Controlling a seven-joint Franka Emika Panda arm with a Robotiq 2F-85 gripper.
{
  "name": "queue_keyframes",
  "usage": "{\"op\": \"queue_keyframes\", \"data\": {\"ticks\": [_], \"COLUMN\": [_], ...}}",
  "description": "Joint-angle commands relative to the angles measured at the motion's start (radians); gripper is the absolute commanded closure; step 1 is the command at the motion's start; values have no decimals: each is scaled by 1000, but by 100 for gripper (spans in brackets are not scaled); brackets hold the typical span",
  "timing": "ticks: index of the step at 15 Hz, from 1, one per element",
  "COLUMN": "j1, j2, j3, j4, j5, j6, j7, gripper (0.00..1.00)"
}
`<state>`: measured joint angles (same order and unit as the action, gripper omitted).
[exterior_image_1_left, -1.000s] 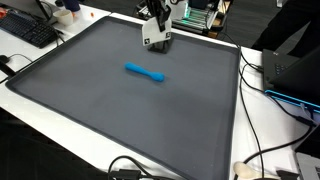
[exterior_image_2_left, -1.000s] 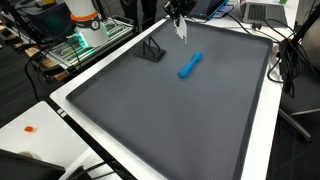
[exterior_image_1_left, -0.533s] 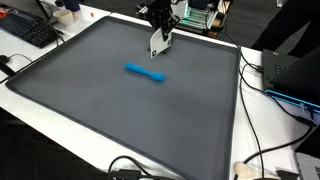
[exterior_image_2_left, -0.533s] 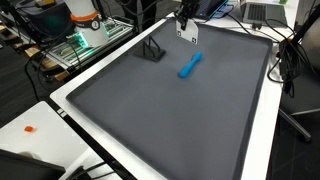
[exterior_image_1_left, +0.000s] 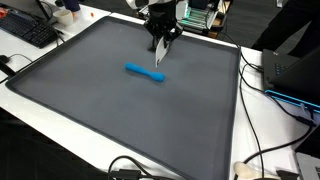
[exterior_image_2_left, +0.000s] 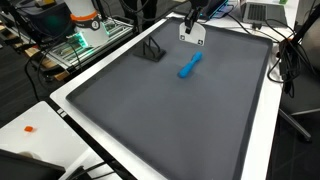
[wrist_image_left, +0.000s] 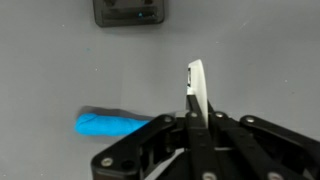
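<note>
My gripper (exterior_image_1_left: 160, 40) is shut on a thin white flat piece (exterior_image_1_left: 160, 53) and holds it above the grey mat (exterior_image_1_left: 100, 110), just beyond a blue elongated object (exterior_image_1_left: 146, 72). In an exterior view the white piece (exterior_image_2_left: 192, 33) hangs from the gripper (exterior_image_2_left: 192, 20) just above the blue object (exterior_image_2_left: 189, 66). In the wrist view the white piece (wrist_image_left: 197, 85) stands edge-on between the shut fingers (wrist_image_left: 195, 112), with the blue object (wrist_image_left: 110, 125) to its left.
A small black stand (exterior_image_2_left: 152, 52) sits on the mat near its far edge; it shows as a dark block (wrist_image_left: 130, 12) in the wrist view. A keyboard (exterior_image_1_left: 28, 30), cables (exterior_image_1_left: 265, 150) and equipment surround the mat on the white table (exterior_image_1_left: 270, 130).
The gripper has carried the white piece closer to the blue object and turned it, so it now looks edge-on in one exterior view. The blue object has not moved.
</note>
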<state>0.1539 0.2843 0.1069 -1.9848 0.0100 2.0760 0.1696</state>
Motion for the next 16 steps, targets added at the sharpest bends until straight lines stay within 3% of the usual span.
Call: {"op": "queue_keyframes", "data": {"ticks": [1, 16], "j1": [2, 26], "j2": [5, 82], "j3": [-1, -5], "j4": [6, 73], "j5": [0, -31], "j6": [-2, 20], "j7": [-2, 7], "gripper": [96, 99]}}
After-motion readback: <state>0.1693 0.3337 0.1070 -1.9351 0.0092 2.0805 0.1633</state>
